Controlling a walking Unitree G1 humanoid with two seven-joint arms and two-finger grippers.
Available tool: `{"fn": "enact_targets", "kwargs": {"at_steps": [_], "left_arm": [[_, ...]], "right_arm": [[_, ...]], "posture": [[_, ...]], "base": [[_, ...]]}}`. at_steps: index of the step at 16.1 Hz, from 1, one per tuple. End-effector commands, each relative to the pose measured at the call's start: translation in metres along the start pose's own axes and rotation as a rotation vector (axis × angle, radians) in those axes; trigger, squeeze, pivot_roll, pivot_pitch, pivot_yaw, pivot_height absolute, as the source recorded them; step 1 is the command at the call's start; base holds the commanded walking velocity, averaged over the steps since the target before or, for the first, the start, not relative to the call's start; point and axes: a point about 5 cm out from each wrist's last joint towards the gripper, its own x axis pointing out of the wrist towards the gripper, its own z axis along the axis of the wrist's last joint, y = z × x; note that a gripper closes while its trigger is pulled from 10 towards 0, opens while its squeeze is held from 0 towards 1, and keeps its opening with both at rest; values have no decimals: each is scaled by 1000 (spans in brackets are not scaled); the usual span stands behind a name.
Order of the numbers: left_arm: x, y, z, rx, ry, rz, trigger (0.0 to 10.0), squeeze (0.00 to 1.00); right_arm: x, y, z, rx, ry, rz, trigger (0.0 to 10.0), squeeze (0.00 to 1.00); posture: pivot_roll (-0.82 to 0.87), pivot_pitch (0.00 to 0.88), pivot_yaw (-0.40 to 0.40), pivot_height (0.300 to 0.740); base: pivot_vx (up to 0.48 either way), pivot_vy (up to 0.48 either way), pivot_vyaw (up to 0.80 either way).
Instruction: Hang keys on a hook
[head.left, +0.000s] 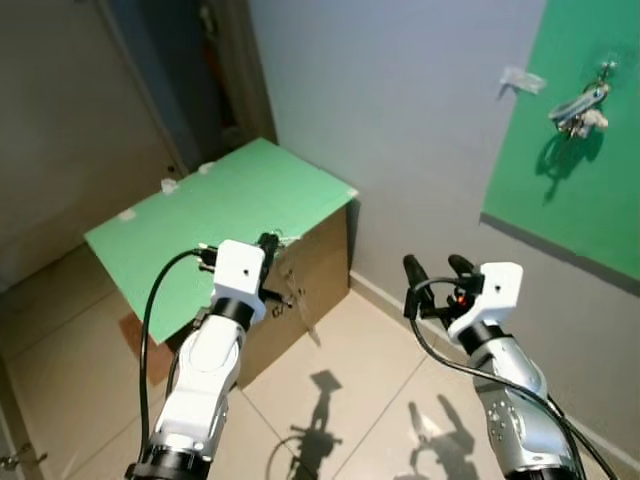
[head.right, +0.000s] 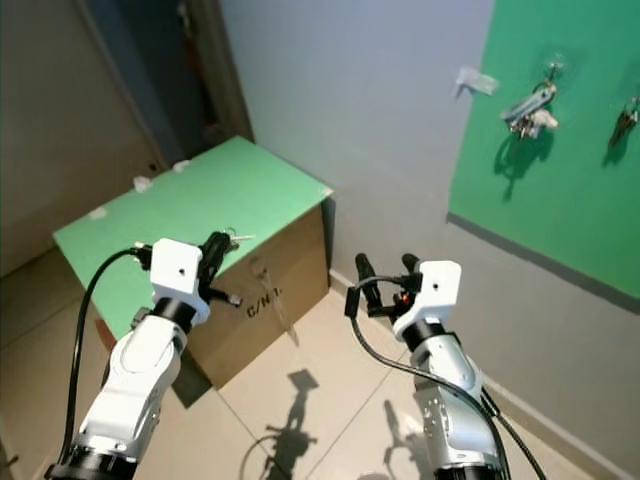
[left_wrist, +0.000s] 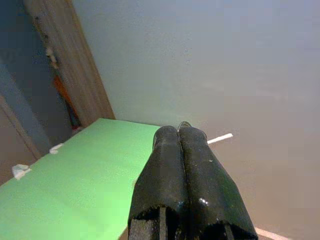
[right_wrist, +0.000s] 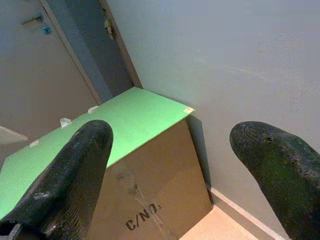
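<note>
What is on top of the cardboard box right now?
A green sheet covers the cardboard box top, with a few small white scraps near its far edge. The left gripper hovers at its near edge, hiding what lies beneath.

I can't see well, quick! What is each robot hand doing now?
Left hand: closed on the keys.
Right hand: open, holding nothing.

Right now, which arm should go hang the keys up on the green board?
Left. Its end effector is shut on the keys; the right end effector is open, holding nothing, though nearer the green board.
</note>
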Motion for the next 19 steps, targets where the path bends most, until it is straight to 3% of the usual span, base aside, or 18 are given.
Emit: {"fn": "enact_targets", "kwargs": {"at_steps": [1,8,14,19], "left_arm": [[0,5,-2,9,13,0,0,0],[6,8,-4,15,24,-53,0,0],[10,5,-2,61,1,-113,0,0],[9,-5,-1,44,-2,-192,0,0]], "right_arm": [[4,3,0,-2,11,14,10000,0],[3,3,0,-11,15,18,10000,0],[4,2,-1,-20,20,20,10000,0],[4,2,-1,-22,25,20,10000,0]], "posture": [[-235,2,137,740],[-240,0,139,740],[-244,0,138,740],[-246,0,138,740]], "base": [[0,0,-688],[0,0,-677],[0,-418,-664],[0,-440,-649]]}}
